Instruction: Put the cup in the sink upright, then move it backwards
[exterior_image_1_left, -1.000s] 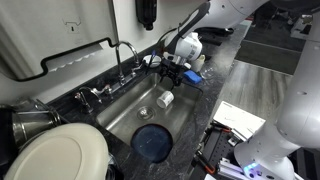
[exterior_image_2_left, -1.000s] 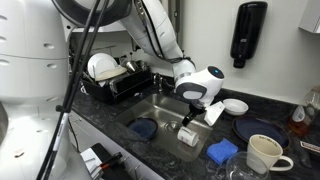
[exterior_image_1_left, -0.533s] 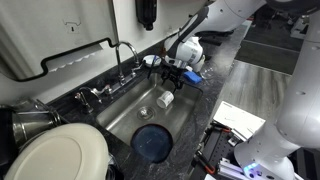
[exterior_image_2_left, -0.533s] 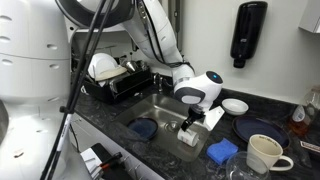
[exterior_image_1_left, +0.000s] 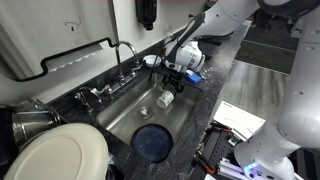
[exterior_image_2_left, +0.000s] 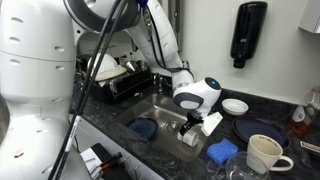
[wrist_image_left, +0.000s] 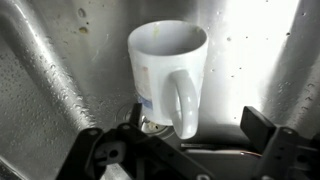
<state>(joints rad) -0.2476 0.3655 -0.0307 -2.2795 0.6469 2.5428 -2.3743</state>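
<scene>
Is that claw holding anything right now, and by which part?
Nothing is held. The claw hangs open over the white mug, which lies on its side in the sink; its fingers stand wide apart, clear of the mug.

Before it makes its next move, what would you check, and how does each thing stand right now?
1. Jaws open and empty: ok.
2. Jaws lined up over the cup: ok in the wrist view.
3. Cup upright: not ok; it lies on its side in the sink, handle up.
4. Dark plate apart from the cup: ok.
5. Jaws will clear the handle: cannot tell.
</scene>
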